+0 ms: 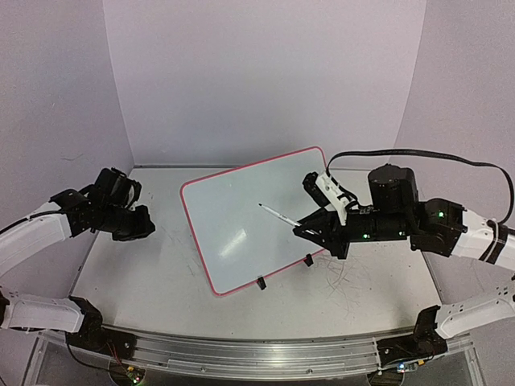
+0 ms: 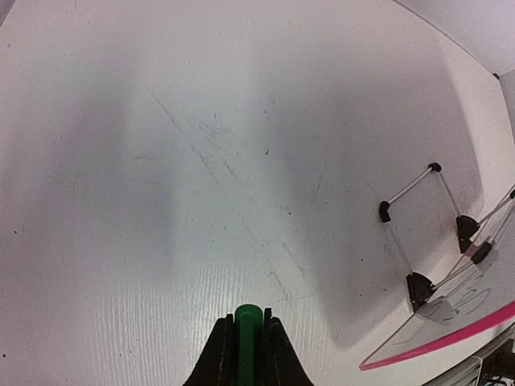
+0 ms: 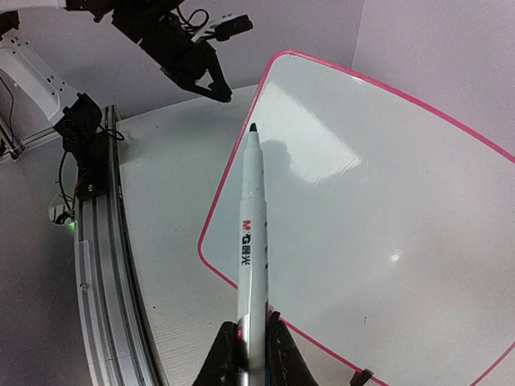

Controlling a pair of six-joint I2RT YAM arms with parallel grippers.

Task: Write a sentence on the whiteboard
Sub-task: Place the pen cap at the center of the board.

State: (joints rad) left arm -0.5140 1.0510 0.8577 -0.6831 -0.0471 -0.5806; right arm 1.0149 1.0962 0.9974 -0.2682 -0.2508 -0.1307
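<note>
Closest to the arms are two small black clip feet (image 1: 261, 282), both on the near edge of the one big shiny whiteboard (image 1: 233, 193) with round corners and a thin pink rim. The whiteboard sits in the middle of the white, scratched surface (image 1: 145, 273). Its long side runs left to right, and the right end is turned a bit farther back. The right hand (image 1: 302, 227) is shut tight around one long white pen (image 1: 279, 214) with a dark tip. The pen points left and away, over the middle of the whiteboard. I cannot tell if the tip touches it. The left hand (image 2: 247, 322) is squeezed shut on one little green cap (image 2: 247, 342), over the surface, well apart from the whiteboard's left edge.
</note>
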